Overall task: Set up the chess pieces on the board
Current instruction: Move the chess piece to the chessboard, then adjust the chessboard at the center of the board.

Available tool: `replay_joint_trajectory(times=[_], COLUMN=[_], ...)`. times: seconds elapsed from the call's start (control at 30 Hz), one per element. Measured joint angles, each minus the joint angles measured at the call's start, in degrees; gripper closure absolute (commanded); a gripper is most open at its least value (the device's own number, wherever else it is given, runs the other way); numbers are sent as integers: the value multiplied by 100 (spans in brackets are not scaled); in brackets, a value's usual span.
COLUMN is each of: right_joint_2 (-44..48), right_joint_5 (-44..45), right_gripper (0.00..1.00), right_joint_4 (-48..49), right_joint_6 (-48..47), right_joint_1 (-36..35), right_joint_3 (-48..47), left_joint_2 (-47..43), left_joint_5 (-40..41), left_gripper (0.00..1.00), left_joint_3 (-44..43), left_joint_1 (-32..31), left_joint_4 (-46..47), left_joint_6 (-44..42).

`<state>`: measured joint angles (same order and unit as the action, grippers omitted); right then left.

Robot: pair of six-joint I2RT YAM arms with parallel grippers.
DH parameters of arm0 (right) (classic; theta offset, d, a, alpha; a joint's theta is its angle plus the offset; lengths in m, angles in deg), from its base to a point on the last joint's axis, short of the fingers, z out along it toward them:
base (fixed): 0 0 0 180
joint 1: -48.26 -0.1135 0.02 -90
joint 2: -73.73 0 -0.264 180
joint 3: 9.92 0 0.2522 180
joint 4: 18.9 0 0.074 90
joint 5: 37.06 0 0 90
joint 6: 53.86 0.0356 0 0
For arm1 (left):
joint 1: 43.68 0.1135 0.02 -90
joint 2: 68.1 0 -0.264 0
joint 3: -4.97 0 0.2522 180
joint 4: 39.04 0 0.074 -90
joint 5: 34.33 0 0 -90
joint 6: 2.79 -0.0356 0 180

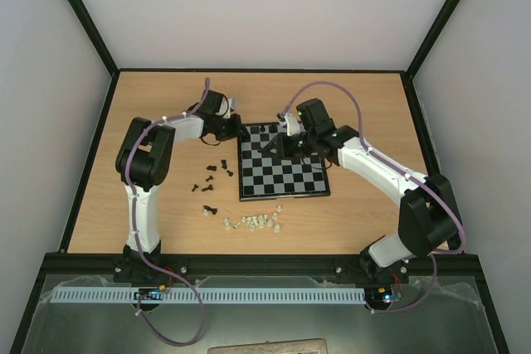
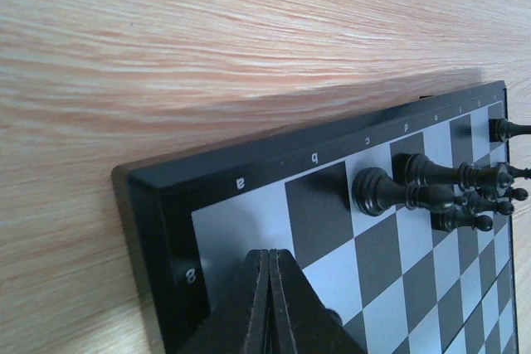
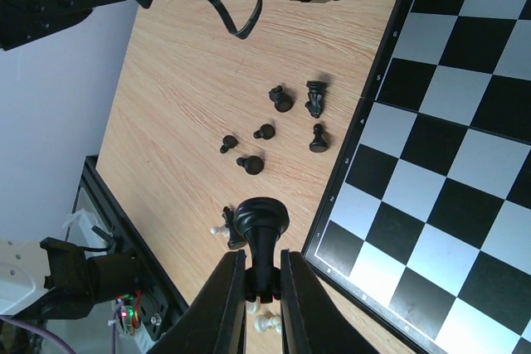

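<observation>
Left wrist view shows the left gripper (image 2: 270,264) with its fingers pressed together and nothing between them, low over the far-left corner of the board (image 2: 158,205); a few black pieces (image 2: 431,188) stand on the far rows just beyond it. Left of the board, loose black pieces (image 1: 211,178) lie scattered on the table (image 1: 149,93); whitish pieces (image 1: 253,222) sit nearer the arms. By the board's left side, the right gripper (image 3: 260,269) pinches one black piece (image 3: 260,220) by its narrow end, wide end pointing away from the fingers; whether it hangs over board or table I cannot tell. Such pieces look very light, stiff and smooth, so likely to twist or pop out of a loose pinch; the narrow stem above the base seems the safest hold, leaving the base free to land flat on its square.
</observation>
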<state>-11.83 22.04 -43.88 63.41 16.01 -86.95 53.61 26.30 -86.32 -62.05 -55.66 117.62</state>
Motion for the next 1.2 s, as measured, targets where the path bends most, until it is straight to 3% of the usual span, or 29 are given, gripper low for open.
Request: replay_joint_trajectory(times=[0.27,0.4,0.6,0.77,1.2], right_joint_2=[-424,-960,-2299,-3042,-3670], right_joint_5=[98,330,793,1143,1392], right_gripper=[90,90,91,91,91], right_joint_4=[-144,-387,-837,-1036,-1493], right_joint_6=[-9,-76,-284,-334,-457], right_joint_1=[0,0,0,0,0], right_joint_3=[-319,-1078,-2599,-3018,-4559], left_joint_2=[-509,-1097,-1770,-1563,-133], left_joint_5=[555,841,1174,1429,1569], left_gripper=[93,82,78,80,82], left_joint_3=[409,774,1209,1088,-46], left_joint_1=[107,199,262,310,420], left_joint_4=[-236,-236,-103,-11,31], left_joint_6=[94,229,503,678,863])
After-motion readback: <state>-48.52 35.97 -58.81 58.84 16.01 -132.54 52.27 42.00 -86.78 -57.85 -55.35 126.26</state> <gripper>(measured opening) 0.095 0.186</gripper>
